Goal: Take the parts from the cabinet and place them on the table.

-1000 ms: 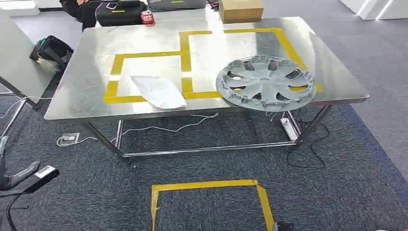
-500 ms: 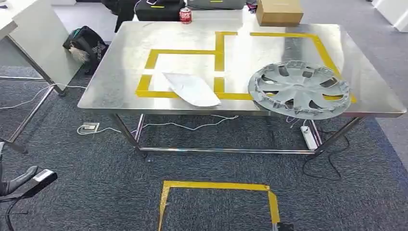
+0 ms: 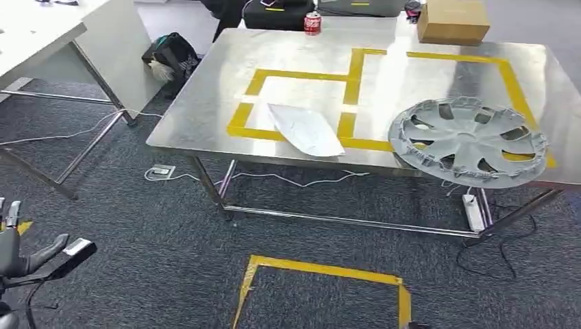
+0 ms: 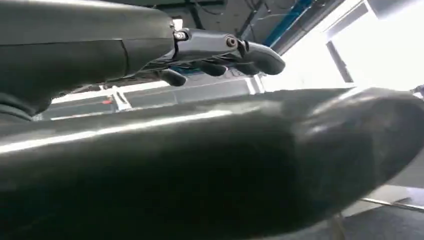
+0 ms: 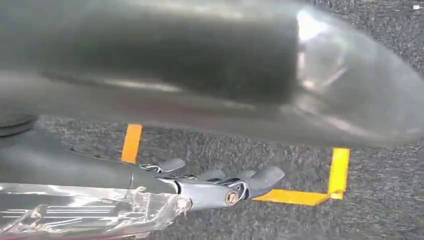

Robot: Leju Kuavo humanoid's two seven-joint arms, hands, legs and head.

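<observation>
From the head view, a steel desk [image 3: 205, 103] stands ahead on grey carpet, marked with yellow tape outlines [image 3: 353, 68]. Two parts lie on it: a white flat part [image 3: 306, 129] across the front tape line of the left outline, and a grey wheel cover [image 3: 469, 140] at the front edge, overhanging it slightly. A red can [image 3: 312, 22] and a cardboard box [image 3: 453, 21] sit at the far edge. A black bag [image 3: 171, 56] rests on the floor beside the desk, and a yellow tape square [image 3: 322, 274] marks the carpet in front. The left hand [image 3: 31, 257] hangs low at the near left, well apart from the desk and both parts, its fingers spread with nothing in them.

In the left wrist view, the left hand [image 4: 220, 52] stretches out past a dark rounded body, fingers loosely extended, holding nothing.

In the right wrist view, the right hand [image 5: 220, 187] hangs above the carpet and the yellow tape square [image 5: 300, 195], fingers extended and released. Crinkled clear plastic wrap [image 5: 85, 210] lies along the arm just behind that hand.
</observation>
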